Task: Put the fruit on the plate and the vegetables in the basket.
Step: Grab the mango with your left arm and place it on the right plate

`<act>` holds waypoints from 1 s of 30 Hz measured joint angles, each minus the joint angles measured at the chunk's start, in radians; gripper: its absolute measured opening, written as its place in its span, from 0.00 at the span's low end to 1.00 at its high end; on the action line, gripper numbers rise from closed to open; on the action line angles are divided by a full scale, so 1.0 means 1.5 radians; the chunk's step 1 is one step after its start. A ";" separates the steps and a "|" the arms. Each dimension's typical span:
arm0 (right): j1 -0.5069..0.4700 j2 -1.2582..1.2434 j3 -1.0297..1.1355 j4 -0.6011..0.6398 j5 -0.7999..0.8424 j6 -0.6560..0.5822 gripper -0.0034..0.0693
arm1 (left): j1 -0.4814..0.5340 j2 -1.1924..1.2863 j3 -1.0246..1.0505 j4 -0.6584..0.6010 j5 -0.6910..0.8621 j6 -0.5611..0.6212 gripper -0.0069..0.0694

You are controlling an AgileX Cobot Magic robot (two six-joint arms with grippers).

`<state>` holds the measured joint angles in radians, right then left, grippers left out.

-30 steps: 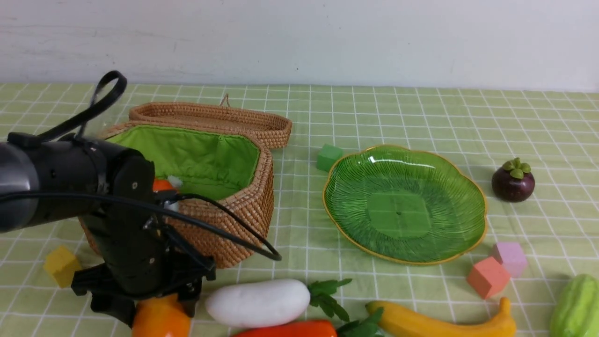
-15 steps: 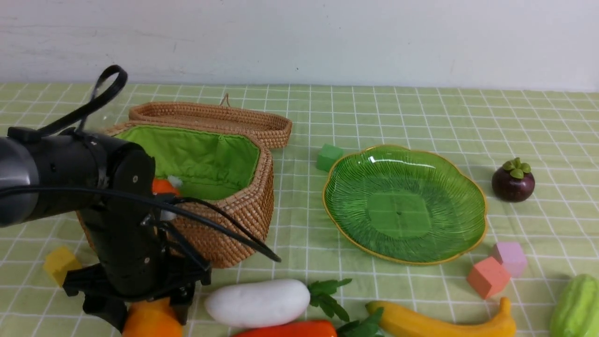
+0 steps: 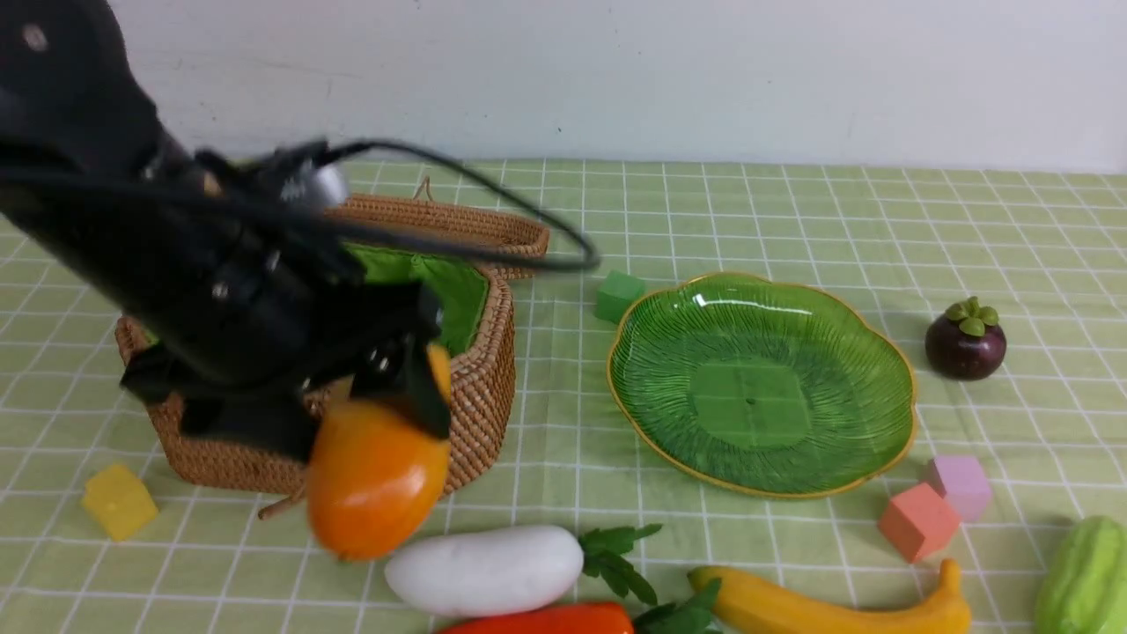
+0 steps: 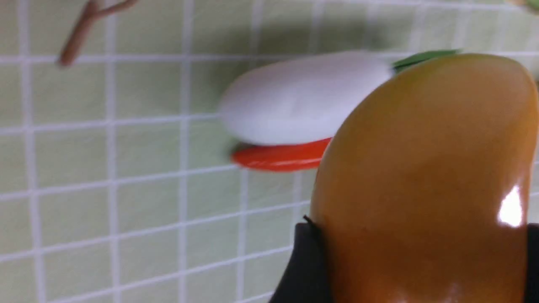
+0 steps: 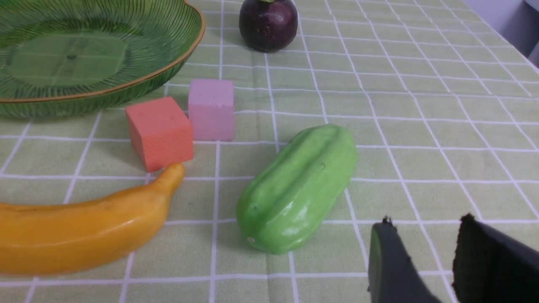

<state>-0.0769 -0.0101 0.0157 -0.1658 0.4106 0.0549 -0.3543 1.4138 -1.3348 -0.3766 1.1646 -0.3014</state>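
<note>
My left gripper holds the orange-yellow mango, which hangs above the cloth in front of the wicker basket. In the left wrist view the mango sits between the black fingers. Below it lie the white radish and a red-orange carrot-like piece. The green plate is empty. The banana lies at the front, the mangosteen to the right of the plate. My right gripper is open and empty beside the light green gourd.
Small cubes lie about: yellow left of the basket, green behind the plate, salmon and lilac between plate and gourd. The basket's lid lies open behind it. The left arm and its cable hang over the basket.
The left arm has risen and swung right, lifting the mango off the table to the height of the basket's front wall. Everything else lies where it was.
</note>
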 joint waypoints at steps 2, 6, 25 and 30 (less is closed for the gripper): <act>0.000 0.000 0.000 0.000 0.000 0.000 0.38 | 0.000 0.016 -0.052 -0.035 -0.017 0.023 0.84; 0.000 0.000 0.000 0.000 0.000 0.000 0.38 | -0.005 0.087 -0.148 -0.064 -0.023 0.038 0.84; 0.000 0.000 0.000 0.000 0.000 0.000 0.38 | -0.209 0.601 -0.608 0.082 -0.133 -0.048 0.84; 0.000 0.000 0.000 0.000 0.000 0.000 0.38 | -0.223 0.643 -0.608 0.121 -0.157 -0.119 0.84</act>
<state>-0.0769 -0.0101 0.0157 -0.1658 0.4106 0.0549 -0.6885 2.3787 -2.2470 -0.1958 0.9297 -0.4792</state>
